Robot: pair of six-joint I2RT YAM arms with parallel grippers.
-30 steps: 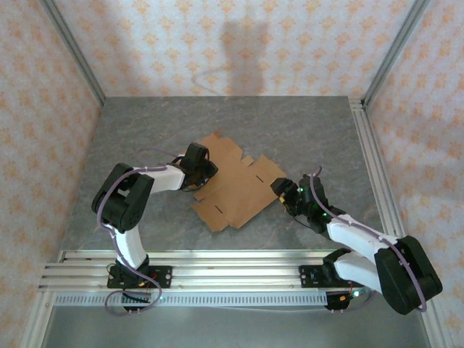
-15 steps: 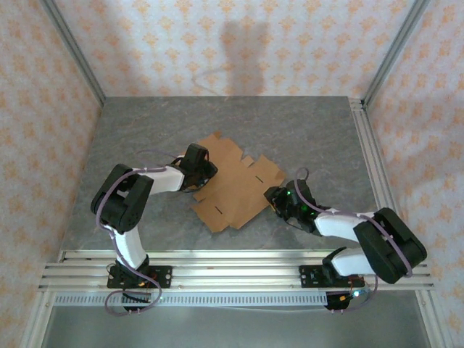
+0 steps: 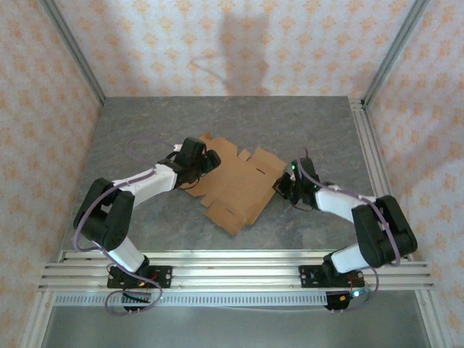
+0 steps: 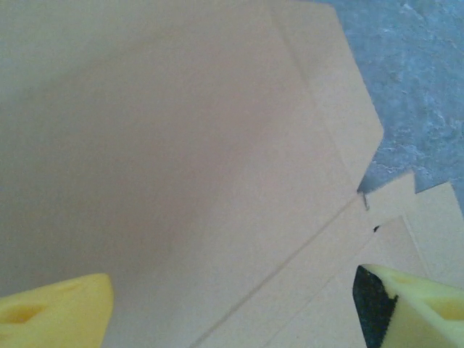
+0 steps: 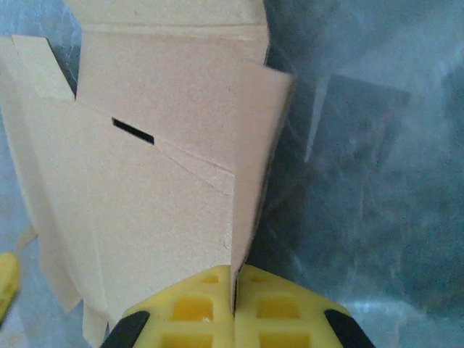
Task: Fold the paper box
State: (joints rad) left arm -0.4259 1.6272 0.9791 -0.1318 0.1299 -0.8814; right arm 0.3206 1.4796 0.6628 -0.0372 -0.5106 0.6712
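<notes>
Grey table (image 3: 145, 130), patterned walls (image 3: 145, 43)

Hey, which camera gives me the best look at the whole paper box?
The top external view: the paper box lies there as one whole unfolded sheet between the arms. The left wrist view gives a close patch of creased panel; the right wrist view, one flap edge pinched in the right gripper.

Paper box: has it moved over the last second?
Yes, slightly. The paper box has swung so its near corner sits farther right along the front rail, its right edge pinched by the right gripper.
</notes>
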